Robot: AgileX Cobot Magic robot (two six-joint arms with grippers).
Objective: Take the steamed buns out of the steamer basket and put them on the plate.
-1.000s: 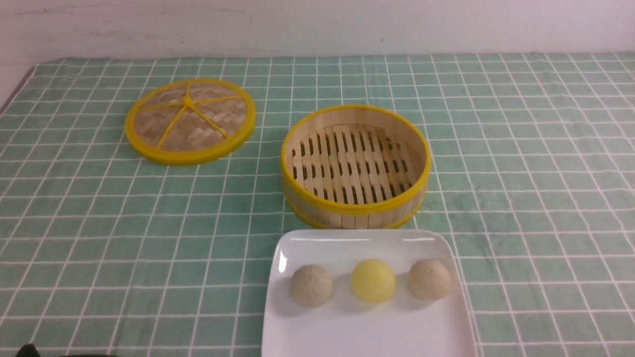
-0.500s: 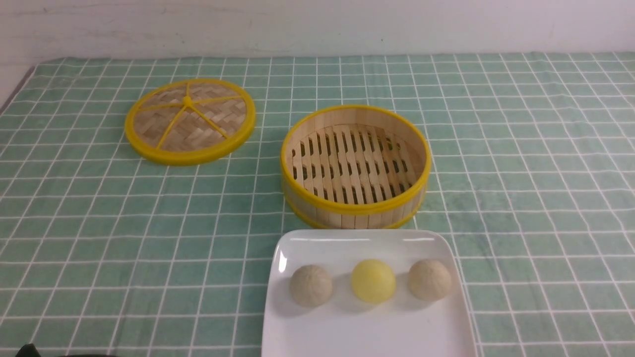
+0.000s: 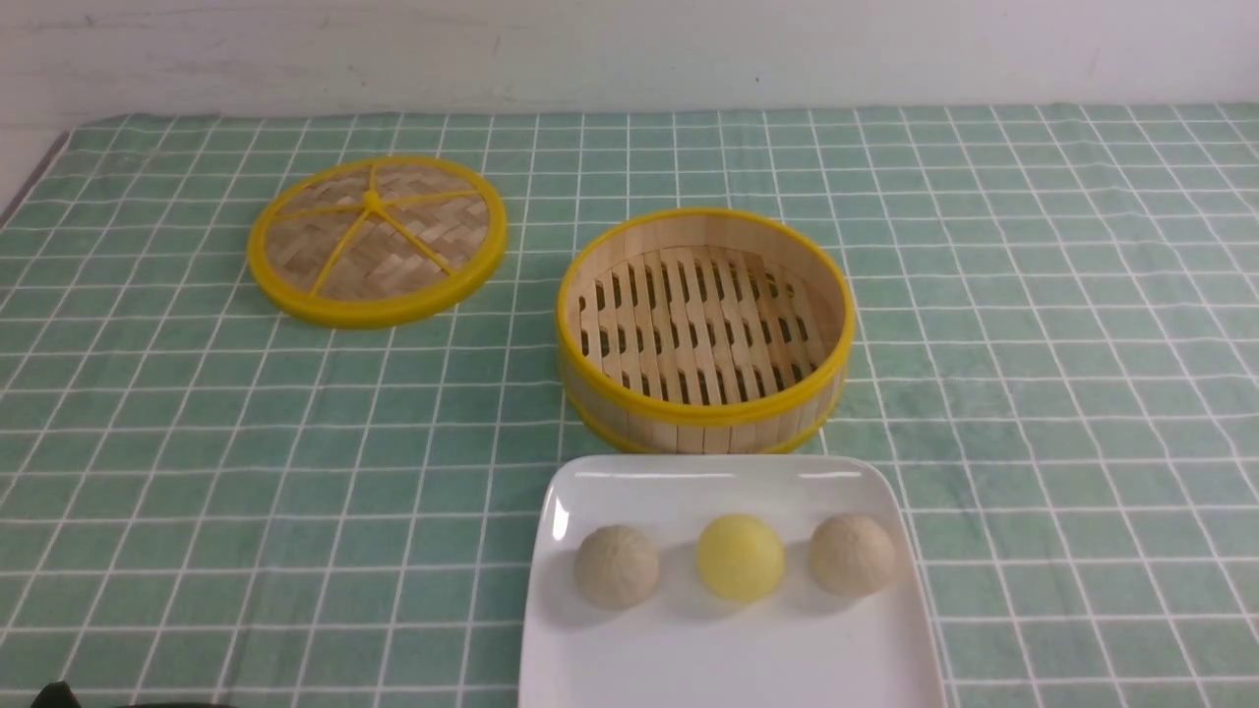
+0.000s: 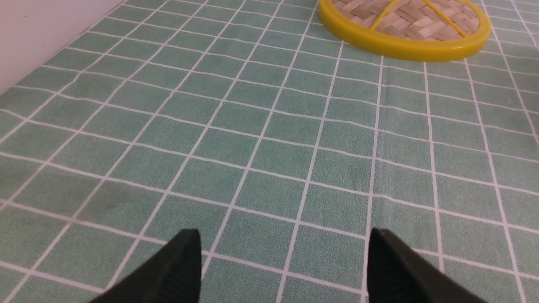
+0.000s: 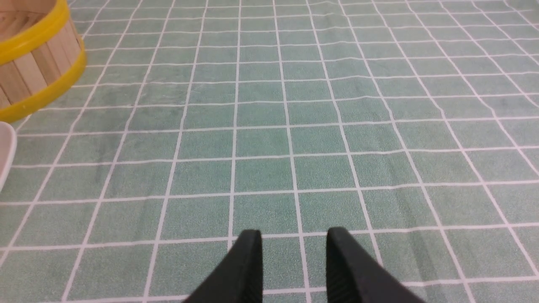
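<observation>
Three steamed buns lie in a row on the white plate (image 3: 610, 649) at the front: a beige one (image 3: 617, 565), a yellow one (image 3: 740, 557) and another beige one (image 3: 852, 554). Just behind the plate stands the steamer basket (image 3: 703, 413), with only its bare slatted floor showing inside. In the right wrist view, part of the basket's wall (image 5: 38, 67) and a sliver of the plate's rim (image 5: 5, 151) show. My left gripper (image 4: 282, 235) hangs open over bare cloth, far left of the plate. My right gripper (image 5: 294, 235) is open with a narrow gap and holds nothing, over cloth right of the basket.
The flat woven lid (image 3: 376, 239) with yellow spokes lies at the back left, seen too in the left wrist view as the lid (image 4: 404, 25). A green checked cloth (image 3: 1033, 344) covers the table. A white wall (image 3: 629, 49) runs along the far edge.
</observation>
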